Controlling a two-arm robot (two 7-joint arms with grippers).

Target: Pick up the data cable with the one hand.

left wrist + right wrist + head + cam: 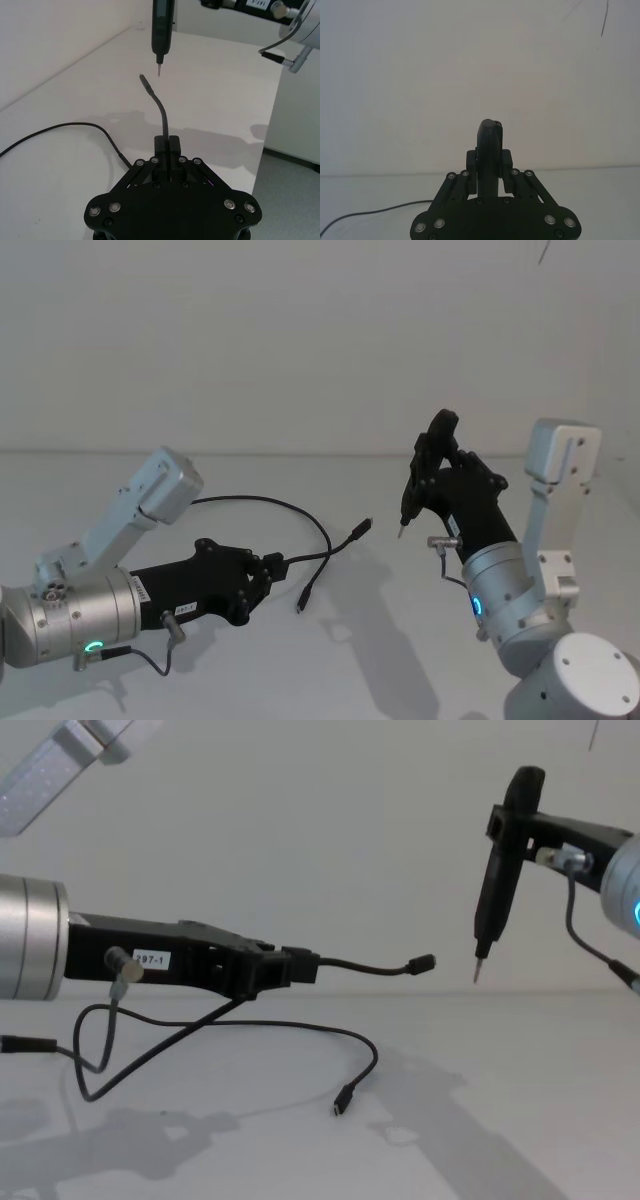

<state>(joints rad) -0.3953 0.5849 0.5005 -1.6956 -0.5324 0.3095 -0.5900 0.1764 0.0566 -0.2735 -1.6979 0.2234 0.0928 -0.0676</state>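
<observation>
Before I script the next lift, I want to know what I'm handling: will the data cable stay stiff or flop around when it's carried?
Probably floppy: the data cable droops in a loop below the left gripper, one plug dangling. The short end past the fingers stands out almost level, so brief lengths likely hold shape. Being thin, it looks light and may swing.
</observation>
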